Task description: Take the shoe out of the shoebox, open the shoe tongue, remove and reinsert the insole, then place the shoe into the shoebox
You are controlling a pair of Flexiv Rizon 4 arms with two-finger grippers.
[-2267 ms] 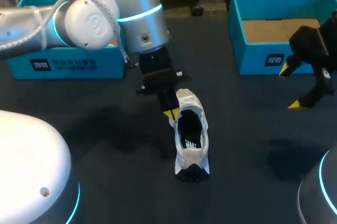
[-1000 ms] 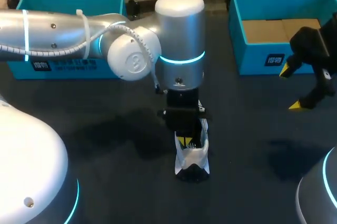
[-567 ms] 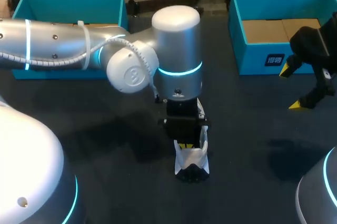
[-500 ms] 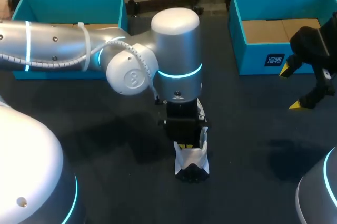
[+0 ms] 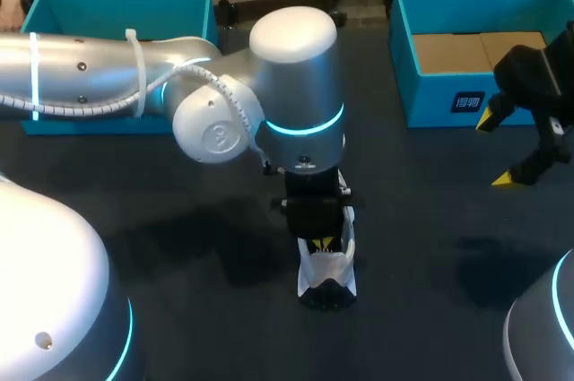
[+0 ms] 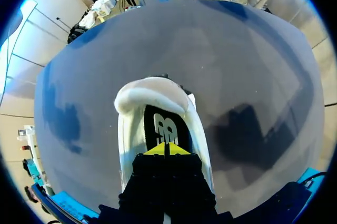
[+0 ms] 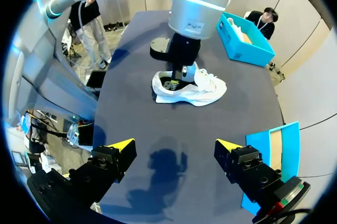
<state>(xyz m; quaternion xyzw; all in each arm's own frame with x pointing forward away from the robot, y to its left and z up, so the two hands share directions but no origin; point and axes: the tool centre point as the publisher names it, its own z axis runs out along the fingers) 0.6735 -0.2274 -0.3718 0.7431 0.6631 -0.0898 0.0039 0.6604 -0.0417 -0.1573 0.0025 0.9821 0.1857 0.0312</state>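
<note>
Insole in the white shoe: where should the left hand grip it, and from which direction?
Grip the insole at its heel end, coming straight down through the collar. The shoe stands upright on its sole, opening up, and only the insole's heel part shows; the rest runs under the upper. The left hand is right over it.

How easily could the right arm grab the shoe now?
Probably not easily. The left gripper is down inside the shoe, its arm covering much of it from above, and the right gripper hangs open, far off.
</note>
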